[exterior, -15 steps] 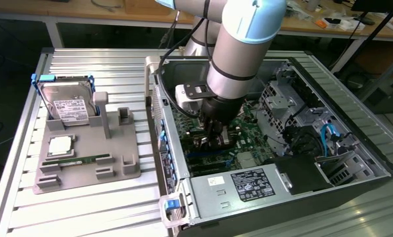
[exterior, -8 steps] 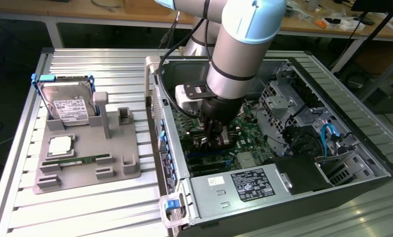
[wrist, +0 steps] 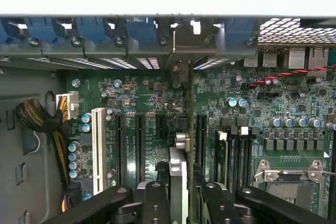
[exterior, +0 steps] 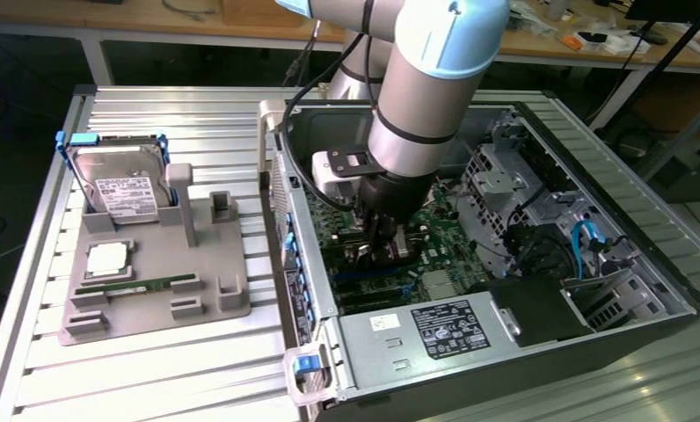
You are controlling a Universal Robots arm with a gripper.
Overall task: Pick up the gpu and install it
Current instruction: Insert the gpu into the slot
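Green board with rows of long black slots (wrist: 140, 145) covers the floor of the open computer case (exterior: 661, 294), which lies on its side in the middle and right of the exterior view. The arm (exterior: 426, 97) comes down from the top centre of that view, and its gripper (exterior: 380, 242) is deep inside the case, low over the motherboard (exterior: 438, 224). In the wrist view the gripper's two black fingers (wrist: 157, 203) are clamped on the graphics card (wrist: 178, 177), one on each face. The card stands on edge, so that little more than its thin silver and green rim shows. It therefore lies straight below the gripper and between the jaws, not off to either side. Its long axis runs from the fingers towards the case wall with the blue latches (wrist: 94, 27), where its metal end meets the row of rear openings. That axis is parallel to the black slots, and the card's lower edge sits in line with the gap between two of them. Whether it is pressed home in a slot there I cannot tell. At the exterior view's left, well apart from the case, a grey tray (exterior: 221, 303) holds a hard drive (exterior: 121, 189), a processor chip (exterior: 106, 257) and a memory stick (exterior: 133, 286).
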